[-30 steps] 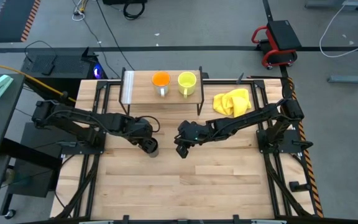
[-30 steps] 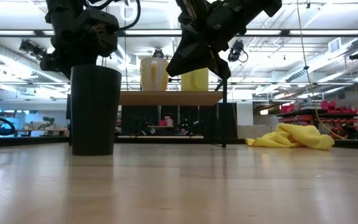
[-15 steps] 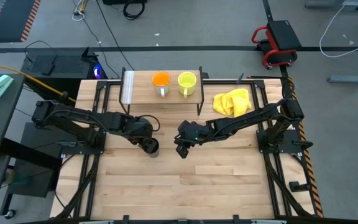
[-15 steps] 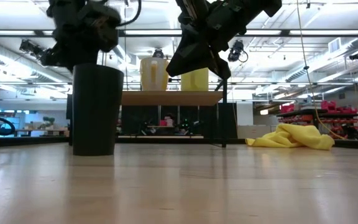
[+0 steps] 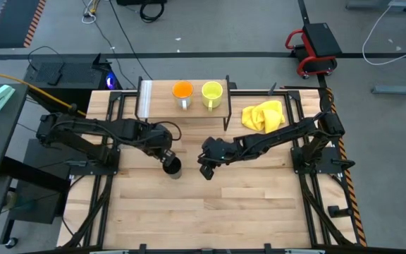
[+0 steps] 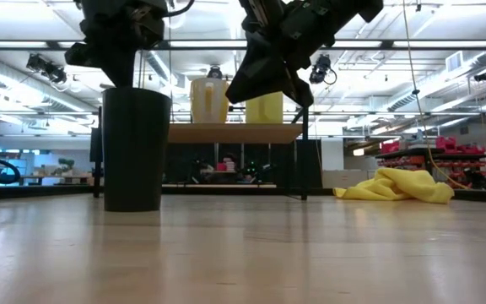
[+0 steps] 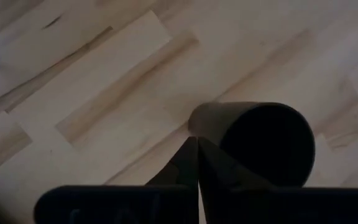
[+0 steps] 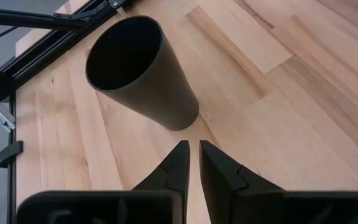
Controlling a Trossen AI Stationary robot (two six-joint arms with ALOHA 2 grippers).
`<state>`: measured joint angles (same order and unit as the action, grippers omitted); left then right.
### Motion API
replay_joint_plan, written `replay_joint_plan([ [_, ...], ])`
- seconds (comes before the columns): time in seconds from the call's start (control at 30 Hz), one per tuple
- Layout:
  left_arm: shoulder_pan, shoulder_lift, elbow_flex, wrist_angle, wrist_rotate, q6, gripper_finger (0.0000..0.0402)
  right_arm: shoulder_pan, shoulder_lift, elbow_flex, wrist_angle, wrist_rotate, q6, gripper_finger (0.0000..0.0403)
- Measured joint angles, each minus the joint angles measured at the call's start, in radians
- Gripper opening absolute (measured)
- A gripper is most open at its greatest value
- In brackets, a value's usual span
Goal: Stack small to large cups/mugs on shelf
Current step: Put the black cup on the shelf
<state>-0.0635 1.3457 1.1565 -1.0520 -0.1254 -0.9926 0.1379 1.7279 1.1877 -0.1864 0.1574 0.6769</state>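
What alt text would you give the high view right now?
Seen from above, the black cup stands upright on the table in front of the shelf, with the left tool at its rim and the right tool beside it. The orange mug and yellow-green mug sit on the shelf.

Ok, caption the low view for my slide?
Black cup on the table, left claw above its rim, two mugs on the shelf behind.
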Motion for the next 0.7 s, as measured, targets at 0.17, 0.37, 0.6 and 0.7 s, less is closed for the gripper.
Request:
replay_joint_plan([
  [0.17, 0.0, 0.0, 0.01, 0.007, 0.049, 0.023, 0.0031, 0.011, 0.0, 0.0, 0.0, 0.0, -0.003, 0.0043],
  [0.37, -0.008, 0.019, 0.01, 0.009, 0.076, 0.042, 0.0087, 0.011, 0.0, 0.0, 0.0, 0.0, -0.004, 0.0043],
  [0.6, -0.008, 0.057, 0.005, 0.025, 0.074, 0.048, 0.0124, 0.011, 0.0, 0.0, -0.001, 0.0, -0.003, 0.0043],
  [0.7, -0.008, 0.071, -0.006, 0.035, 0.075, 0.048, 0.013, 0.011, 0.0, 0.0, -0.006, 0.0, -0.001, 0.0043],
])
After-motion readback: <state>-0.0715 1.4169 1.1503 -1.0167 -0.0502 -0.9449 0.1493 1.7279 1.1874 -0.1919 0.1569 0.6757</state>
